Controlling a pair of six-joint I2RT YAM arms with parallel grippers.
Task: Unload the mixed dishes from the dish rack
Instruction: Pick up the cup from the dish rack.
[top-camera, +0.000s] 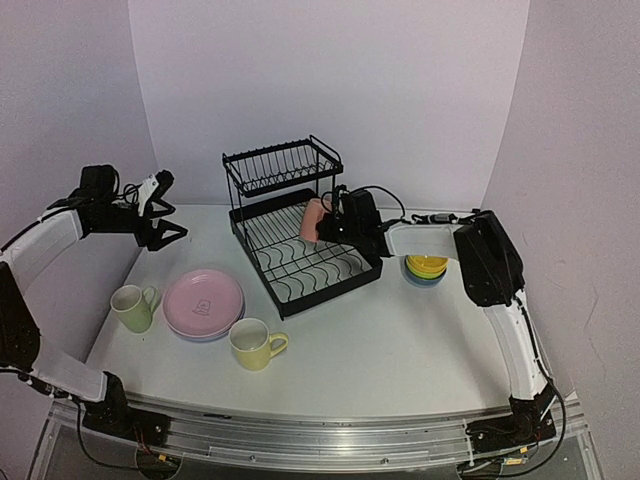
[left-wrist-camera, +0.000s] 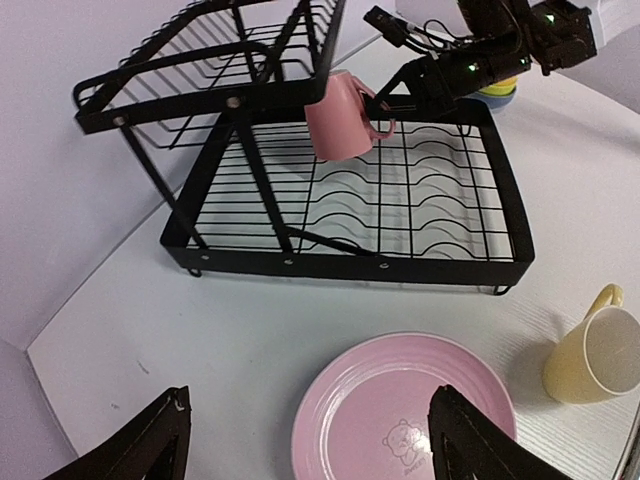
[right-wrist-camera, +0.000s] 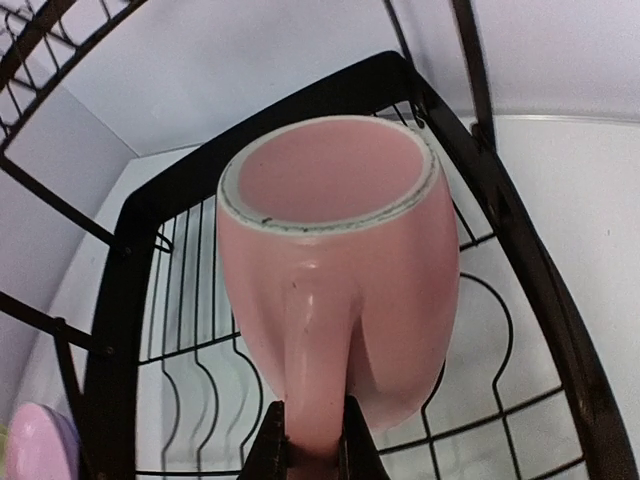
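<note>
The black wire dish rack (top-camera: 300, 225) stands at the table's back middle. My right gripper (top-camera: 335, 222) is shut on the handle of the pink mug (top-camera: 313, 220) and holds it above the rack's tray base; the wrist view shows the mug (right-wrist-camera: 335, 280) upside down with my fingertips (right-wrist-camera: 272, 450) pinching its handle. The mug also shows in the left wrist view (left-wrist-camera: 342, 115). My left gripper (top-camera: 165, 215) is open and empty, high over the table's left side, above the pink plate (left-wrist-camera: 405, 410). The pink plate (top-camera: 203, 303) lies on the table, stacked on another plate.
A light green mug (top-camera: 131, 307) and a yellow mug (top-camera: 254, 343) stand by the plates; the yellow mug also shows in the left wrist view (left-wrist-camera: 598, 348). Stacked bowls, yellow on top (top-camera: 427, 268), sit right of the rack. The rack's upper shelf (top-camera: 281, 165) holds nothing.
</note>
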